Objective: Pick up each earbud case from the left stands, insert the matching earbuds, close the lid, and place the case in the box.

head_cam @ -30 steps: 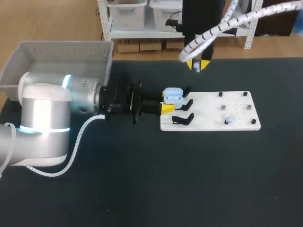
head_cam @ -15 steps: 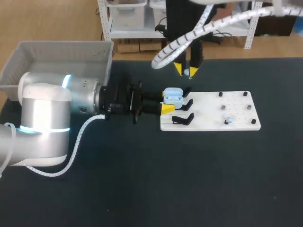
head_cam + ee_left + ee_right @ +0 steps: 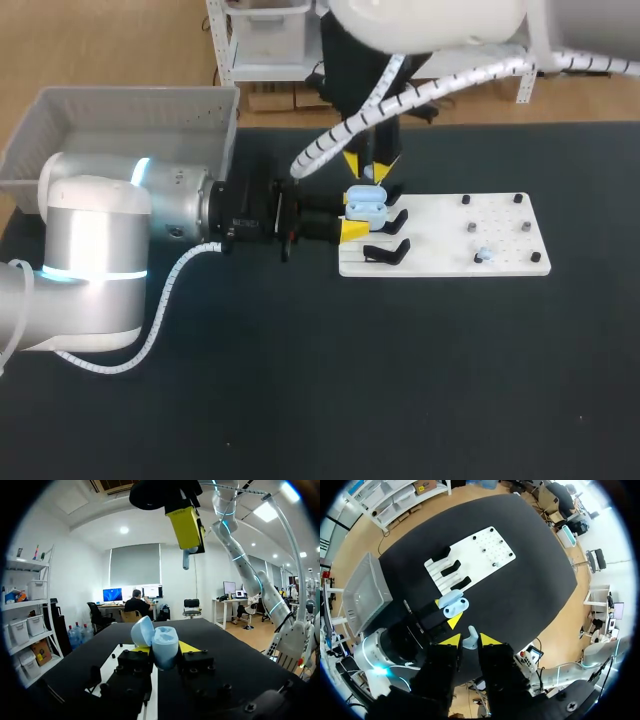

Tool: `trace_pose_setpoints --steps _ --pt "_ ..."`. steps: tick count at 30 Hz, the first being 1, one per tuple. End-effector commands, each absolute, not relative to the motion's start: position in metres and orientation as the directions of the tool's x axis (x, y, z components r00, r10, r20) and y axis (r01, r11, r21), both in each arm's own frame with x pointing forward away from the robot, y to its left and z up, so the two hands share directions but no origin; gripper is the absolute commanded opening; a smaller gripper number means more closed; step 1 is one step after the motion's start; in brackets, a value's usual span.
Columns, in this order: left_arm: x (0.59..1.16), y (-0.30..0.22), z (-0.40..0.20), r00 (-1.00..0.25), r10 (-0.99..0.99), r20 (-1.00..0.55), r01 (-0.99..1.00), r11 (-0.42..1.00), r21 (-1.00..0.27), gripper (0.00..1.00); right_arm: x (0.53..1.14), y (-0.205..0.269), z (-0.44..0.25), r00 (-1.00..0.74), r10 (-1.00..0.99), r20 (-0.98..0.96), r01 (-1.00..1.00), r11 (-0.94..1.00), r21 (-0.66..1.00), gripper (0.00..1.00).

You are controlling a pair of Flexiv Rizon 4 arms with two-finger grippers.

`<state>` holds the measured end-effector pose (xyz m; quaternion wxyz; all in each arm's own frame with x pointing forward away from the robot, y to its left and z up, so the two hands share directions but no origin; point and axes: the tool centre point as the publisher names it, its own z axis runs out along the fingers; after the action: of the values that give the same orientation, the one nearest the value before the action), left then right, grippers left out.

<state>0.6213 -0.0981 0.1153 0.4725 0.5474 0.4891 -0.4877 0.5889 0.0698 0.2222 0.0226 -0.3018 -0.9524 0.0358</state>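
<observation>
Head view: the earbud case [image 3: 366, 205] is pale blue, rounded and glossy. Its lid is swung open, and two moulded hollows show in the lower half. It sits off the stands, pinched between the yellow-tipped fingers of the left gripper [image 3: 351, 214] at the left end of the white board [image 3: 440, 235]. In the left wrist view the lid tilts back from the body, with one yellow fingertip pressed on each side.

The right gripper [image 3: 367, 167] hangs just above the open case, pointing down. Its fingers are closed on a small pale earbud [image 3: 371, 176]. In the right wrist view this earbud stands between the two yellow tips, with the case below and ahead of them.

A second earbud [image 3: 484, 253] rests on the right half of the board, among short dark pegs [image 3: 470, 228]. Three black stands [image 3: 386, 252] lie on the board beside the held case.

The box [image 3: 120, 125] is a grey bin with perforated walls, at the desk's far-left corner behind the left arm. What shows of its inside is plain grey floor.

The desk [image 3: 400, 380] is matt black, and the board lies flat on it.
</observation>
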Motion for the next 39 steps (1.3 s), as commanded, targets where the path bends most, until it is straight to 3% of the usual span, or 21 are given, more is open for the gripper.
trace_pose_setpoints --steps 1,39 --pt "0.62 -0.098 0.114 0.05 0.07 -0.996 0.997 -0.069 0.045 0.0 0.588 0.072 0.215 -0.815 0.579 0.019 0.576 0.814 -0.08 0.0" --pt "0.62 -0.098 0.114 0.05 0.07 -0.996 0.997 -0.069 0.045 0.0 0.604 0.071 0.171 -0.815 0.572 0.088 0.564 0.819 -0.104 0.0"
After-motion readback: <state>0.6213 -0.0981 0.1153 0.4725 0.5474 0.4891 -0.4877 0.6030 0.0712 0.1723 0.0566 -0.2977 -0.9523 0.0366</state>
